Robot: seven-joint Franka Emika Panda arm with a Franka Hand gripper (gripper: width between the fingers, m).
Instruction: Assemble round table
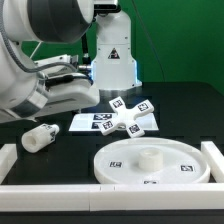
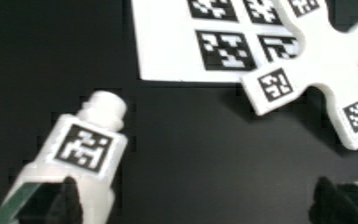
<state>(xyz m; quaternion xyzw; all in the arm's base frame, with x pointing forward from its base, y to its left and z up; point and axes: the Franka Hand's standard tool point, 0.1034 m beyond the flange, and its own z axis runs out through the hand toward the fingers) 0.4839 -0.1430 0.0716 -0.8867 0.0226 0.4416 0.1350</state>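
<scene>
The short white leg [image 1: 40,137] lies on its side on the black table at the exterior view's left. In the wrist view the leg [image 2: 82,145] shows a square tag, and its end reaches one of my fingertips [image 2: 39,206]. The cross-shaped base [image 1: 130,113] lies partly on the marker board [image 1: 93,122]; it also shows in the wrist view [image 2: 318,85]. The large round disc [image 1: 150,163] with a central hub lies in front. My gripper [image 2: 194,205] is open and empty, hovering above the table near the leg. In the exterior view the gripper [image 1: 92,95] is partly hidden by the arm.
Long white border rails frame the work area at the front [image 1: 110,197], the left [image 1: 8,160] and the right [image 1: 215,160]. A white robot base [image 1: 112,60] stands at the back. The marker board also shows in the wrist view [image 2: 202,40].
</scene>
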